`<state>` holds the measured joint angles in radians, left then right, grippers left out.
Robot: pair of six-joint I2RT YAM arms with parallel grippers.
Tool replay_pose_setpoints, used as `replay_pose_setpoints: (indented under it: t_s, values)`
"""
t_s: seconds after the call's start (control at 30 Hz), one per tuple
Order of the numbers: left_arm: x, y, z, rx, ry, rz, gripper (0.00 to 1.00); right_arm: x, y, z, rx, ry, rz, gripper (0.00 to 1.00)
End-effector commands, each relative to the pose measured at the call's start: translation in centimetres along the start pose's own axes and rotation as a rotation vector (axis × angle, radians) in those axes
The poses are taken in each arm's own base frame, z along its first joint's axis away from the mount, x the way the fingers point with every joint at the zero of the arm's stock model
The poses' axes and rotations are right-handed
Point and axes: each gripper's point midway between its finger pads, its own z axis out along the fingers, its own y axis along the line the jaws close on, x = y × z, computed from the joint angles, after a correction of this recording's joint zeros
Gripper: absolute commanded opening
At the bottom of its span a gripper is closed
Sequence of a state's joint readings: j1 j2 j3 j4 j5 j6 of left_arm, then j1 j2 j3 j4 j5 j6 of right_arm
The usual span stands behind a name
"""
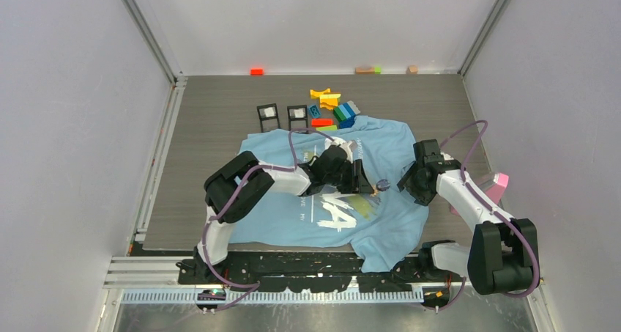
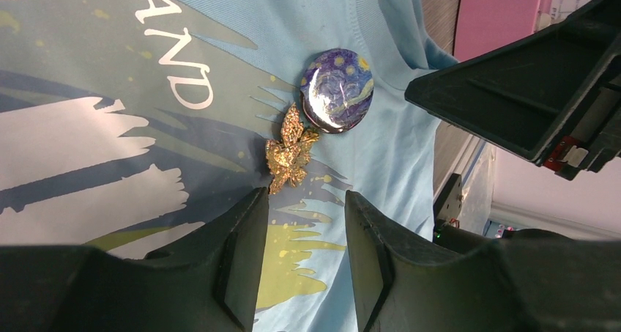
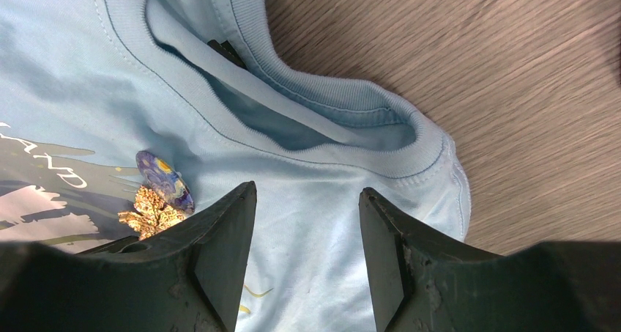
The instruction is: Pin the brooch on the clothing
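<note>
brooch (image 2: 336, 90) rests on blue t-shirt (image 2: 307, 17), at printed chest.

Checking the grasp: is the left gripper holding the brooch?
No, the left gripper stands open and empty, with the brooch lying on the T-shirt just ahead of it.
</note>
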<state>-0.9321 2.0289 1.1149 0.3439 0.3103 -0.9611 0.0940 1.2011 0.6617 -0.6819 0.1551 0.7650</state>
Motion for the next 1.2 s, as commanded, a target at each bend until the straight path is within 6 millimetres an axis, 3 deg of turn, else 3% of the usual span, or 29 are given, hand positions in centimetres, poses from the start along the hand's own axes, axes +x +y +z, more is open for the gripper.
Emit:
replay_pose_setpoints:
  t_s: [0.0,0.27,0.57,0.73,1.0,1.17]
  values:
    - [-2.0,-3.9,0.1,0.115,-0.067,0.057,0.45,-0.3,-0.1,0.0,-0.001,-0.014,-0.002,0.59]
    - [-2.2,-5.6,0.0,0.157,-0.089,0.089,0.45,-0.3,0.0,0.1,-0.001,-0.013,-0.004,0.59]
    - [-1.7,-6.9,1.4,0.187,-0.073,0.135,0.45,-0.9,-0.2,-0.5,0.009,-0.039,-0.002,0.6]
    - [-1.3,-7.5,2.3,0.194,-0.052,0.179,0.45,-2.2,-0.8,-1.7,0.045,-0.097,0.004,0.63]
    - [0.5,-6.5,4.1,0.18,0.002,0.192,0.45,-4.9,-2.1,-4.4,0.098,-0.235,0.06,0.69]
    - [0.1,-6.9,3.6,0.178,-0.018,0.222,0.5,-6.1,-2.2,-6.3,0.075,-0.307,0.086,0.72]
